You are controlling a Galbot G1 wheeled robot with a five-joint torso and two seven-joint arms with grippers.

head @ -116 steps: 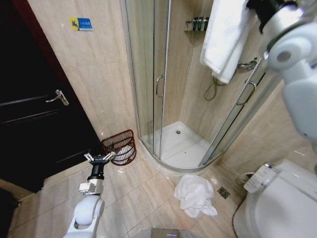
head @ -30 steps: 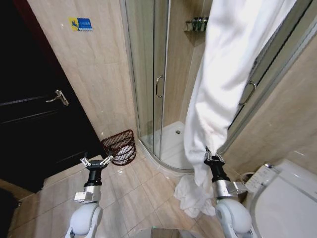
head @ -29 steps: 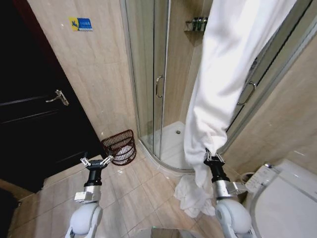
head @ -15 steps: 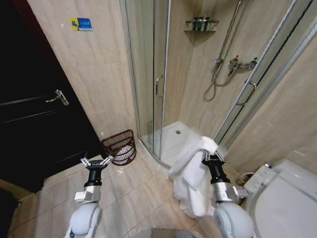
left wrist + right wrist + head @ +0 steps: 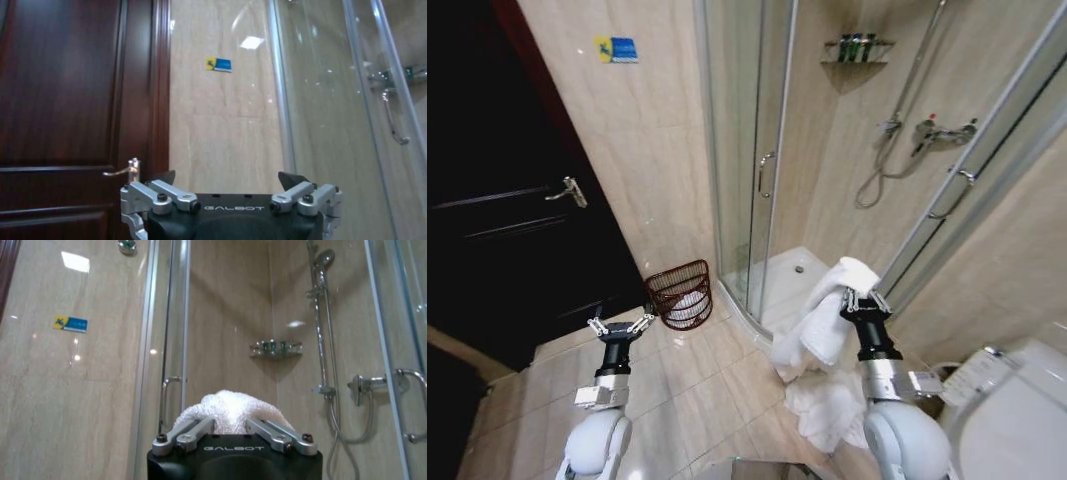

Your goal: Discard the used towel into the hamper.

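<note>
The right claw (image 5: 865, 300) points upward in front of the shower stall (image 5: 797, 200), its fingers clamped on a white towel (image 5: 822, 325) that drapes down toward another towel heaped on the floor (image 5: 832, 410). The left claw (image 5: 619, 325) hangs spread wide and empty, just in front of the hamper (image 5: 680, 294), which sits on the floor against the wall between the dark door (image 5: 517, 210) and the shower stall.

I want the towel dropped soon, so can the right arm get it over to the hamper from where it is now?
Probably yes. The right claw, shut on the white towel, is raised by the shower door, and bare floor tiles lie between it and the hamper. The open left claw hovers just in front of the hamper and might crowd the approach.
</note>
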